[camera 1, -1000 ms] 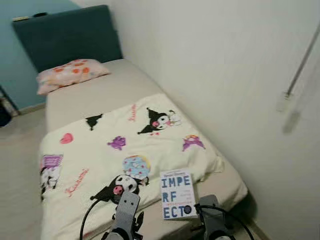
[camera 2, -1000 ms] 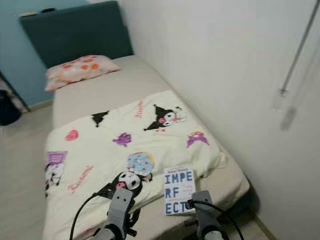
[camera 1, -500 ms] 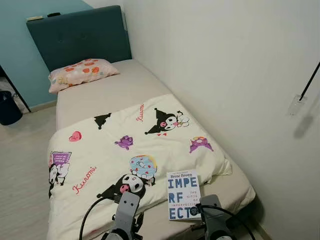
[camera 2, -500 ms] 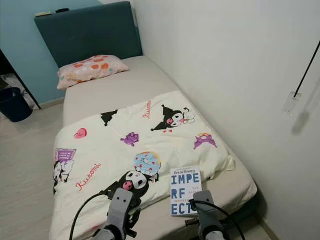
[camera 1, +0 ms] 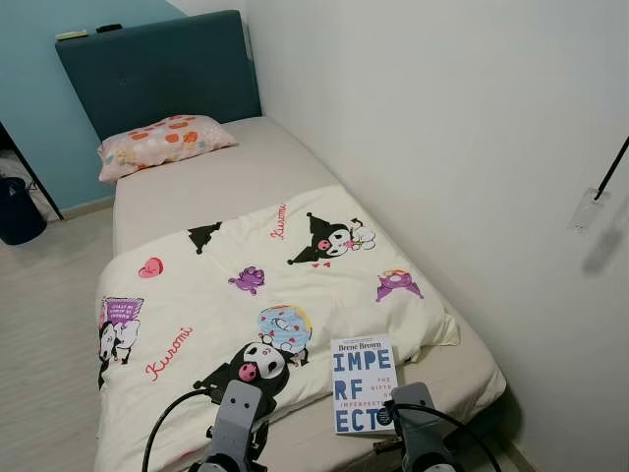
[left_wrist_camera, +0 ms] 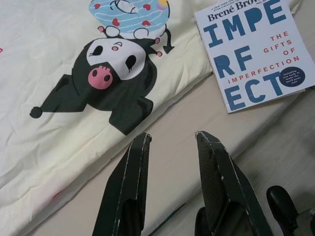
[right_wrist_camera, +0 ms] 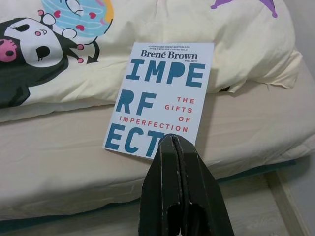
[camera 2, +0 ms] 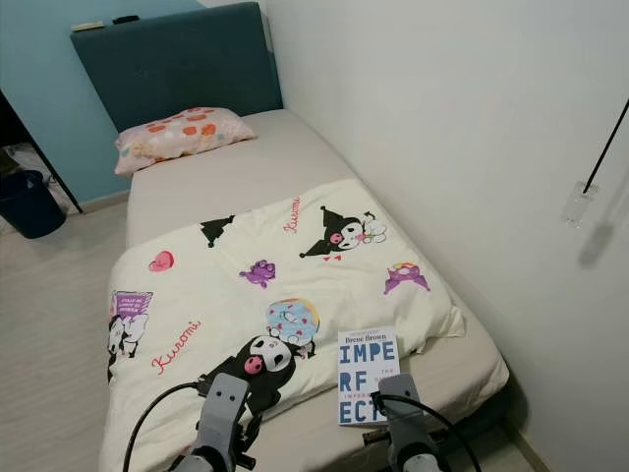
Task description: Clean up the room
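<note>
A white paperback book [camera 1: 362, 383] with big blue letters lies flat at the foot of the bed [camera 1: 211, 182], its top edge resting on a cream cartoon-print blanket [camera 1: 246, 285]. My left gripper [left_wrist_camera: 172, 137] is open above the bare mattress just below the blanket's hem, left of the book [left_wrist_camera: 251, 54]. My right gripper [right_wrist_camera: 172, 141] is shut with nothing in it, its tip over the near edge of the book [right_wrist_camera: 160, 98]. Both silver wrists show at the bottom of the eye views.
A pink patterned pillow [camera 1: 162, 143] lies by the dark teal headboard [camera 1: 157, 69]. A white wall runs along the bed's right side, with a hanging cord and switch [camera 1: 590, 206]. A dark bin [camera 1: 18, 211] stands on the pale floor to the left.
The head camera has turned slightly and the picture has sharpened from blurred. My left wrist sits a little further left. The book and bedding lie as before.
</note>
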Robot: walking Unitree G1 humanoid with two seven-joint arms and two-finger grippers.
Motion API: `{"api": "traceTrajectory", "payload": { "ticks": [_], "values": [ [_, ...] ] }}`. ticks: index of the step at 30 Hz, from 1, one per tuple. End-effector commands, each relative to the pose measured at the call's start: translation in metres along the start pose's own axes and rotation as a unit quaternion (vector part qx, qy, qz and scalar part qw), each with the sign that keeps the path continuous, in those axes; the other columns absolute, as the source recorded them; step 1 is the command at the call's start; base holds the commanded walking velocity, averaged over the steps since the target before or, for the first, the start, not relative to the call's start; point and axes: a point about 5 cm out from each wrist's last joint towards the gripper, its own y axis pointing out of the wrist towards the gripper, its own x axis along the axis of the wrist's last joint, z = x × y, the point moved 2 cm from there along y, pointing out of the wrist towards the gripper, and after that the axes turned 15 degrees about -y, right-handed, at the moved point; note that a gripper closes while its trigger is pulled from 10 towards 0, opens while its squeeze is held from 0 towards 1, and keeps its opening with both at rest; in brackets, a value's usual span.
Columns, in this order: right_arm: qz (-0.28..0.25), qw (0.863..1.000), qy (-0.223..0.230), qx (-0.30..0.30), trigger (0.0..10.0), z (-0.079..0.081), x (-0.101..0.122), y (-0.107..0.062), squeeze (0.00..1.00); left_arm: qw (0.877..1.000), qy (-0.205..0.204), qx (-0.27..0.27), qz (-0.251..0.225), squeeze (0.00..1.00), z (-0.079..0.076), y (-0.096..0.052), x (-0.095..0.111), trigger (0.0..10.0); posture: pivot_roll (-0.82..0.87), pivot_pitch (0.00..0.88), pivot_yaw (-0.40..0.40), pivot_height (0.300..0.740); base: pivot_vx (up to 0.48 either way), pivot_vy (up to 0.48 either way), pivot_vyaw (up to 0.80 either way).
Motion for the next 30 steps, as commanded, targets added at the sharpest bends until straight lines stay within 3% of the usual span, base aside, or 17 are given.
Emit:
{"api": "traceTrajectory", "payload": {
  "ticks": [1, 14, 30],
  "values": [
    [0.004, 1.000, 0.007, 0.005, 10.0, 0.0054, -0.0038, -0.0030, 0.00, 1.000, 0.002, 0.002, 0.007, 0.00, 0.0019, -0.0030, -0.0047, 10.0, -0.07, 0.113, 0.058, 0.740, 0.000, 0.000, 0.80],
    [0.005, 1.000, 0.029, -0.004, 10.0, 0.0037, -0.0050, -0.0037, 0.00, 1.000, 0.008, -0.013, 0.001, 0.00, -0.0040, -0.0008, -0.0008, 10.0, -0.07, 0.115, 0.062, 0.740, 0.000, 0.000, 0.12],
    [0.002, 1.000, 0.031, -0.005, 10.0, 0.0027, -0.0044, -0.0039, 0.00, 1.000, 0.007, -0.014, 0.000, 0.00, -0.0073, -0.0003, -0.0011, 10.0, -0.07, 0.121, 0.056, 0.740, 0.000, -0.480, 0.00]
  ]
}}
